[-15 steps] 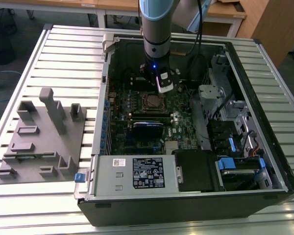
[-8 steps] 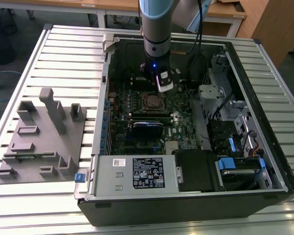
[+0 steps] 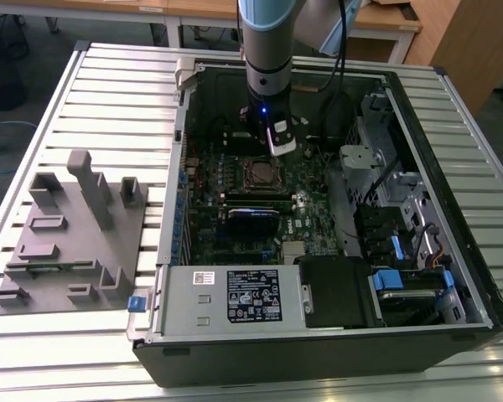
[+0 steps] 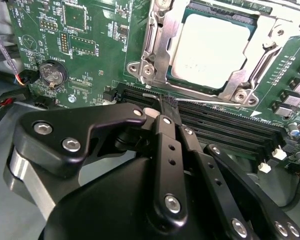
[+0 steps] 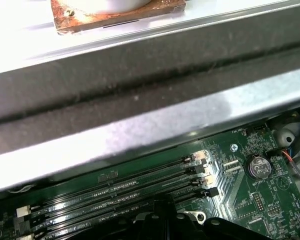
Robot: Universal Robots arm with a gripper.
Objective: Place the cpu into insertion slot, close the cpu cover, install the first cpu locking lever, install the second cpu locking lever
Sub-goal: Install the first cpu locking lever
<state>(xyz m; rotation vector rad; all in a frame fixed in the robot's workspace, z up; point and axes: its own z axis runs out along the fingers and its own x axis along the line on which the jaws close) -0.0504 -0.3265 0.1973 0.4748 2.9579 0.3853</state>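
The cpu (image 4: 210, 47) sits seated in its socket, and the cpu cover (image 4: 157, 50) lies closed around it, window framing the chip. Nearest the lens in the second wrist view, the gripper (image 4: 165, 102) hangs with fingers pressed together, holding nothing, tips just beside the thin locking lever (image 4: 225, 102) by the memory slots (image 4: 230, 130). Looks like the lever stage: the wire needs pushing down and under its catch.

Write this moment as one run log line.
cpu: seated in socket | cpu cover: closed | gripper: shut, empty, beside socket
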